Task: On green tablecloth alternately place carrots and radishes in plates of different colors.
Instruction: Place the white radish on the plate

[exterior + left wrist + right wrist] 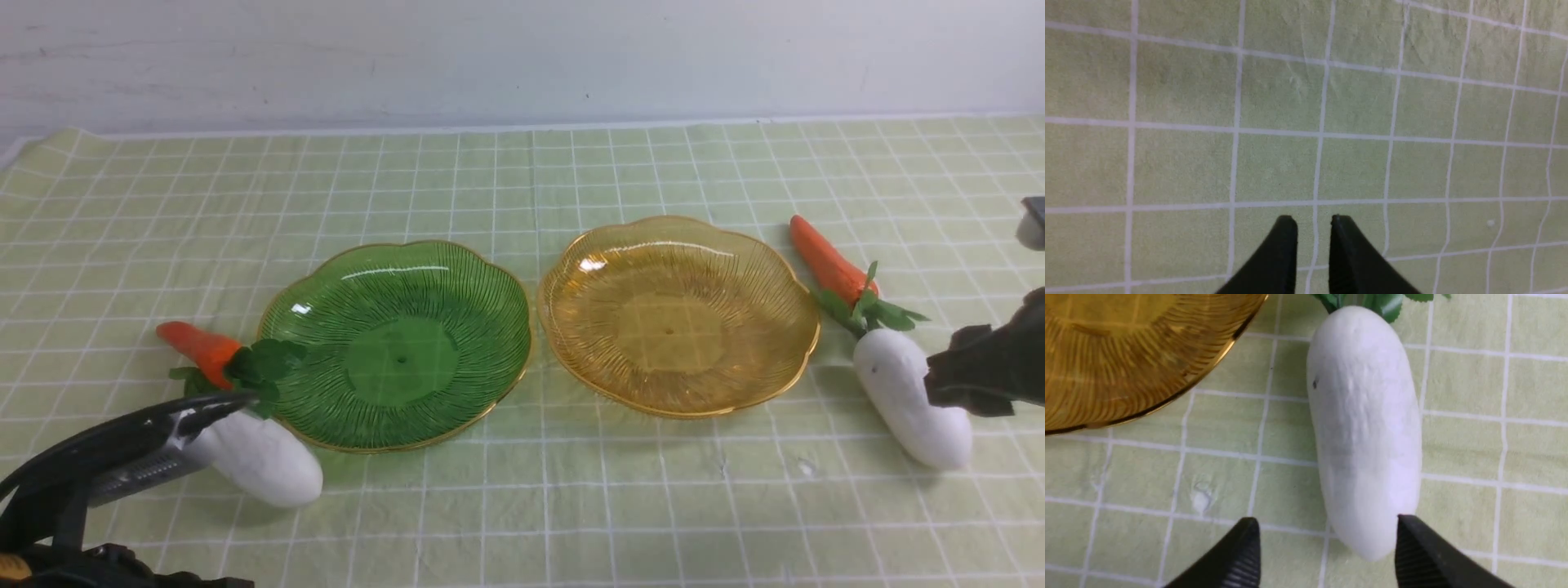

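Right end effector (1327, 549) spread apart over right radish (1365, 428) (untouched), left end effector (1312, 253) nearly together — both plates empty.

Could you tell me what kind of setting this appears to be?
Probably a staged robot test table rather than a real kitchen: a gridded green tablecloth against a bare wall, toy vegetables like this radish, and two empty plates, one amber.

Wall (522, 57) at 12 o'clock: pale, off-white, spanning full width of front view, faint scuffs and few dark specks. White table edge (522, 127) runs as thin strip along wall base. No other non-task items visible in wrist views.
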Controlling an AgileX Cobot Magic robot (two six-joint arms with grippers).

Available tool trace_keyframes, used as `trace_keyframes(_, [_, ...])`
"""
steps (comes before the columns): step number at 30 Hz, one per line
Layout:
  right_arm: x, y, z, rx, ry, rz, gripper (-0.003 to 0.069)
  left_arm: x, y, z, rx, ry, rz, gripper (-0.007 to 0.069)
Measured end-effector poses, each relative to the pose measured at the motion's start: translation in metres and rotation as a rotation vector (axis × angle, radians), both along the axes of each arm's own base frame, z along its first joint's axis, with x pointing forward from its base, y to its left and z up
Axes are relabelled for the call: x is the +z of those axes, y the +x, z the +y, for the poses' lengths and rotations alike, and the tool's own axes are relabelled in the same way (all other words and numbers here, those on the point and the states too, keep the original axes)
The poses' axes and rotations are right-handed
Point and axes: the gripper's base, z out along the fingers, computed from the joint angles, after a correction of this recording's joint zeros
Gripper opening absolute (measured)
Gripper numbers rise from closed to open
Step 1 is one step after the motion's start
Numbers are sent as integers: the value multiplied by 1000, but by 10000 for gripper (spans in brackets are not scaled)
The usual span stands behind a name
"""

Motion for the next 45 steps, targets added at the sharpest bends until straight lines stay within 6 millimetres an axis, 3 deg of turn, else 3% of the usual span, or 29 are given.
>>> trace_keyframes(6, [-27,22,-3,-10,-31,-28,576,0,1,0,6,1,-13,192])
trace_keyframes(15, [-76,40,-6,-5,-58,51,587,0,1,0,6,2,-17,216])
trace_keyframes(19, [-82,41,-7,17,-80,66,574,0,1,0,6,2,-17,216])
trace_keyframes(24, [-72,48,-9,65,-125,76,491,0,1,0,6,2,-17,216])
trace_keyframes(28, [-60,54,-9,58,-117,127,491,0,1,0,6,2,-17,216])
trace_keyframes(34, [-7,67,-6,2,-48,176,491,0,1,0,6,2,-17,216])
trace_keyframes(39, [26,78,9,-8,127,94,491,0,2,0,6,2,-18,216])
trace_keyframes(43, [29,84,25,45,200,34,491,0,2,0,7,2,-19,216])
trace_keyframes(45, [25,91,44,121,217,-24,491,0,2,0,7,3,-22,216])
